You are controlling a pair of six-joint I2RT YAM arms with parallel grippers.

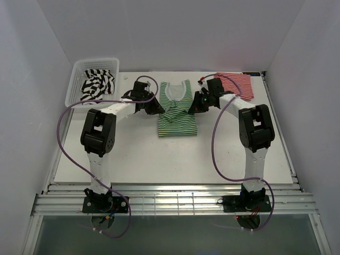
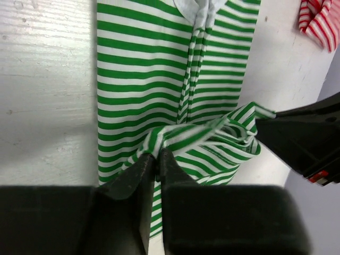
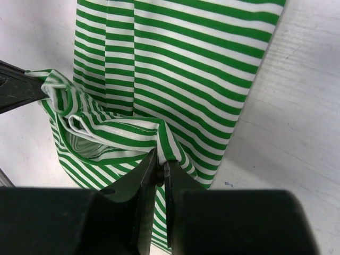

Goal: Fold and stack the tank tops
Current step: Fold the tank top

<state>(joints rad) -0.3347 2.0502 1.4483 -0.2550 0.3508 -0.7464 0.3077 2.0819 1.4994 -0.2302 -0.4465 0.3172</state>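
The green-and-white tank top [image 1: 177,114] lies in the middle of the table, its sides folded in. My left gripper [image 1: 158,109] is shut on a lifted fold of it [image 2: 175,135] at its left edge. My right gripper [image 1: 194,104] is shut on the same fabric [image 3: 159,141] at its right edge. The fabric between them is raised and bunched. The red-and-white tank top [image 1: 236,84] lies folded at the back right, also seen in the left wrist view [image 2: 320,21]. The black-and-white tank top [image 1: 97,84] lies crumpled in the basket.
The white mesh basket [image 1: 74,79] stands at the back left corner of the table [image 1: 133,159]. White walls enclose the table on three sides. Purple cables loop from both arms over the table. The right gripper's fingers [image 2: 303,138] show in the left wrist view.
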